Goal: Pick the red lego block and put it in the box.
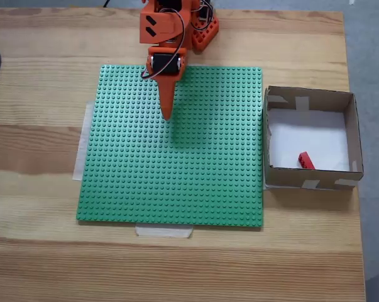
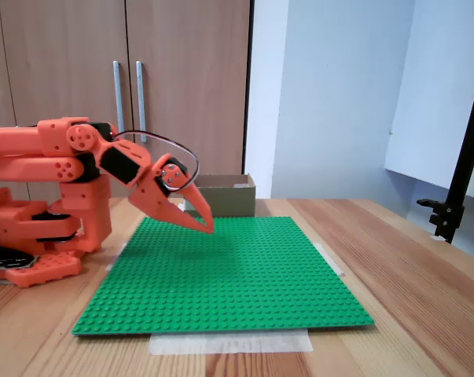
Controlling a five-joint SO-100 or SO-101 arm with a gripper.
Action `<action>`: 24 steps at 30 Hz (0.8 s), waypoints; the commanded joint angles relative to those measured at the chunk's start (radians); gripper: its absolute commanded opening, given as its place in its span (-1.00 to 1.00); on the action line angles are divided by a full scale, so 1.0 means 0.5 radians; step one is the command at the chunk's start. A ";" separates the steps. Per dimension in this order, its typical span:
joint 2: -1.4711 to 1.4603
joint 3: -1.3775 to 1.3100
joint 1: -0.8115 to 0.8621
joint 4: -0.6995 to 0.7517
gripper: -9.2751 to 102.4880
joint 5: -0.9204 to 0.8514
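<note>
Red block (image 1: 306, 161) inside box (image 1: 352, 129), on white floor near front wall. Fingers (image 1: 167, 113) closed, empty, poised above green baseplate (image 1: 176, 176) on counter (image 1: 44, 82).

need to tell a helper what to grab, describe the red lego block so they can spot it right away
In the fixed view from above, find the brown cardboard box just right of the green baseplate. The red lego block lies on its white floor near the front wall, the only thing in the box and far smaller than the orange arm.
</note>
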 commanded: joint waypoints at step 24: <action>0.015 0.049 -0.015 0.006 -0.85 -0.018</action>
